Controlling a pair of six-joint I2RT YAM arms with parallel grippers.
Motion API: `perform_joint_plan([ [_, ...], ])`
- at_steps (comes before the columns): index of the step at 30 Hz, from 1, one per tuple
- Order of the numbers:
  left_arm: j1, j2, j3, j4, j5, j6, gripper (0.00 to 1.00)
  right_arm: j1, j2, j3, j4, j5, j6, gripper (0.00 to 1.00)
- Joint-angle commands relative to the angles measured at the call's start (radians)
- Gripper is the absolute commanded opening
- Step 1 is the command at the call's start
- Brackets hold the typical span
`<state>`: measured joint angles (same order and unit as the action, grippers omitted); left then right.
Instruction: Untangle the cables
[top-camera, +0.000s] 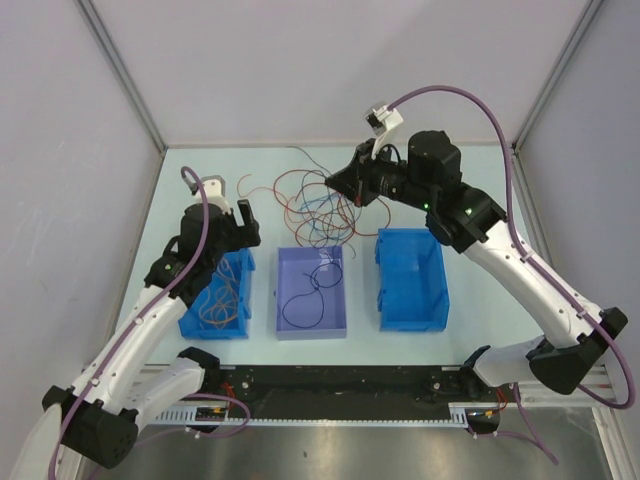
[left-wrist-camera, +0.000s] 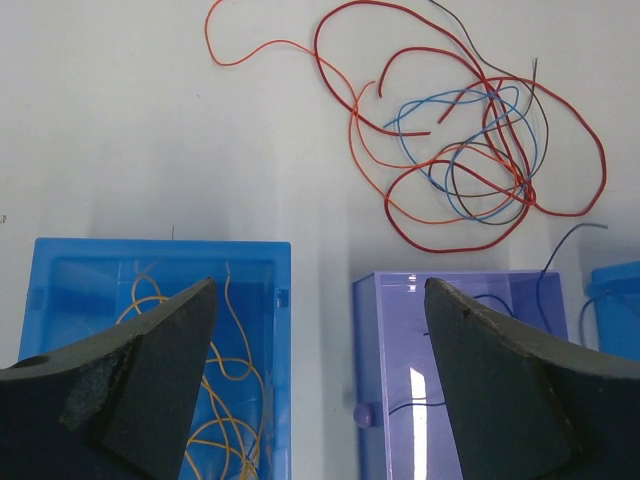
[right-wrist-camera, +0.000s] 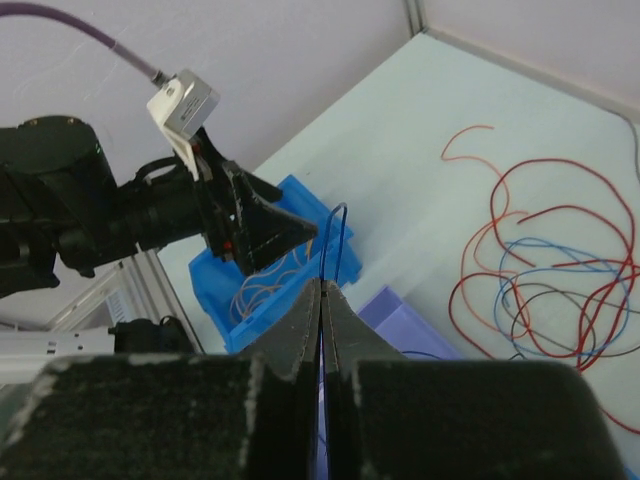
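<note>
So, your right gripper pinches one thin dark-blue wire; your left gripper gapes wide over the blue plastic bin. Tangled red, blue, orange cables lie beyond the lavender bin.

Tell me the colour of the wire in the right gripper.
Dark navy. The wire loops above the shut right gripper, clearest in the right wrist view.

Two arms on show, white shells with black joints: the white-and-black left arm and its twin, the white-and-black right arm. Thick purple hose runs into a small white camera block. Up close, black wedge-shaped fingers, matte, grainy, edges scuffed pale.
</note>
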<state>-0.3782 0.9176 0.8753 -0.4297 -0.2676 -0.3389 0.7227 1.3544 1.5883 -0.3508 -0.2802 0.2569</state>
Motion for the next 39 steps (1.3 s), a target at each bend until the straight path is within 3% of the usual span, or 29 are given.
perform_joint_plan([
  [1,0.005,-0.016,0.001,0.011,-0.015,0.005,0.90,0.029,-0.073,-0.001,-0.008,-0.048,-0.014,0.00],
  [22,0.005,-0.039,-0.007,0.008,-0.015,0.001,0.89,0.064,-0.044,-0.108,-0.047,-0.002,0.011,0.00],
  [33,0.005,-0.045,-0.007,0.003,-0.016,0.003,0.89,0.075,0.297,-0.205,0.001,-0.024,0.062,0.00],
  [39,0.005,-0.043,-0.006,0.008,-0.010,0.008,0.89,0.093,0.402,-0.206,-0.043,-0.004,0.065,0.00],
])
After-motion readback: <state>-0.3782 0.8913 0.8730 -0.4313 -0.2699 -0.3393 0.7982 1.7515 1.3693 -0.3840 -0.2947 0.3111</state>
